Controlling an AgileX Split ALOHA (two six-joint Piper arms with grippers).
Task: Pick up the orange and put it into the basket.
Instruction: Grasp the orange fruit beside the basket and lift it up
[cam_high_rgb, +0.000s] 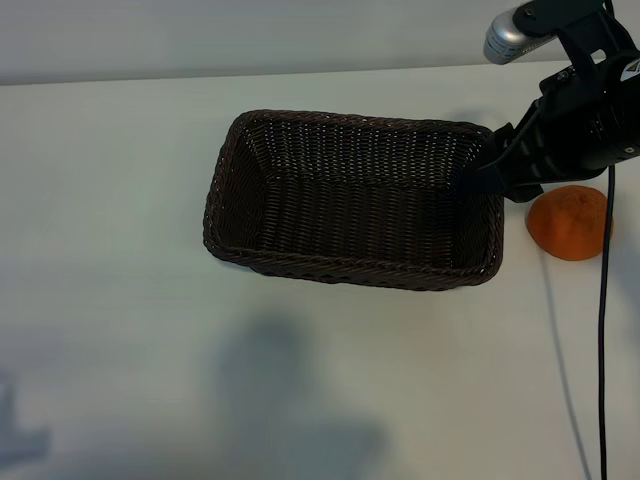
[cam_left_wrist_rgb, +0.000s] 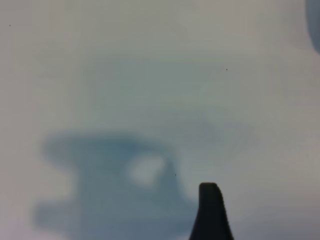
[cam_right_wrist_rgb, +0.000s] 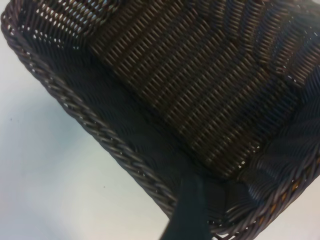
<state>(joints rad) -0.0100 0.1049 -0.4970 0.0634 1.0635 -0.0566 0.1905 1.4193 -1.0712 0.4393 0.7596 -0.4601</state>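
The orange (cam_high_rgb: 568, 222) lies on the white table just to the right of the basket (cam_high_rgb: 350, 272), outside it. The dark brown wicker basket sits mid-table with nothing inside. My right gripper (cam_high_rgb: 488, 175) hovers over the basket's right end, beside and above the orange, open and holding nothing. In the right wrist view one dark finger (cam_right_wrist_rgb: 190, 210) shows over the braided rim (cam_right_wrist_rgb: 100, 130) and the basket's floor. The left arm is out of the exterior view. Its wrist view shows one finger (cam_left_wrist_rgb: 210, 210) above bare table, nothing held.
A black cable (cam_high_rgb: 603, 340) hangs down the right side, crossing the orange's right edge. The table (cam_high_rgb: 120, 300) ends at a pale wall behind the basket. Arm shadows fall on the table in front of the basket.
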